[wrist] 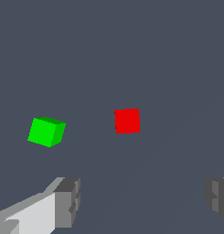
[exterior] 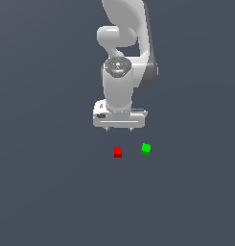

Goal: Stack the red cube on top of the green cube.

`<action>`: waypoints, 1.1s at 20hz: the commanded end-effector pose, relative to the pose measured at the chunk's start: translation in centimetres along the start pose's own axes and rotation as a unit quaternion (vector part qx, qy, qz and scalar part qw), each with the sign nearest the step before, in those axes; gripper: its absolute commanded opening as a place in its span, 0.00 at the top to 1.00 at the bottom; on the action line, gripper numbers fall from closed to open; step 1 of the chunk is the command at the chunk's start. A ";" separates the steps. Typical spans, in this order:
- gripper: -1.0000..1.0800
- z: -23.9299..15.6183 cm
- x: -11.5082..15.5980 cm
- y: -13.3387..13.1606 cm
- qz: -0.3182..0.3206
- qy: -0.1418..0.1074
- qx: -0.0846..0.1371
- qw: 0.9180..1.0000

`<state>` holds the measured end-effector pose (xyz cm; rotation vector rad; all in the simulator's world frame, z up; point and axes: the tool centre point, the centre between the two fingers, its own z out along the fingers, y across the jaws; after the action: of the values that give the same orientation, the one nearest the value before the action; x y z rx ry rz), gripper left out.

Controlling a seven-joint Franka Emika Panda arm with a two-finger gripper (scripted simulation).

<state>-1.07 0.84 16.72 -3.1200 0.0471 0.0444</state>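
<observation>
In the exterior view, the white Panda arm (exterior: 123, 57) reaches down from the top of the picture, its pincer (exterior: 118, 129) pointing at the dark grey tabletop (exterior: 47, 192). Only the two short fingertips show below the pincer's broad white body, and they stand well apart with nothing between them. The red cube (exterior: 117, 152) lies on the tabletop just below the pincer in the picture, apart from it and lined up roughly between the fingertips. The green cube (exterior: 146, 149) sits near the red cube, toward the exterior view's right, with a clear gap of bare tabletop between the two. The green cube is turned a little, so its edges run at a slant, while the red cube sits square to the camera with its darker side face showing.

In the wrist view, the pincer (wrist: 143, 201) is spread wide: one grey finger (wrist: 67, 201) on a white mount appears at one edge and the other finger (wrist: 218, 199) at the opposite edge, both empty. The red cube (wrist: 127, 120) lies on the tabletop (wrist: 177, 55) beyond the fingers, within the span between them. The green cube (wrist: 46, 131) rests off to one side of it, rotated, beyond the line of the nearer finger. The cubes do not touch.
</observation>
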 end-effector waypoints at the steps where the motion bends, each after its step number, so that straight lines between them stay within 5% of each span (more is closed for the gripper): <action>1: 0.04 0.0 0.0 0.0 0.000 0.000 0.000 1.000; 22: 0.04 8.8 3.4 0.5 -0.030 0.013 -0.010 0.999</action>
<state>1.76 0.44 8.35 -3.1378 -0.0398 0.0093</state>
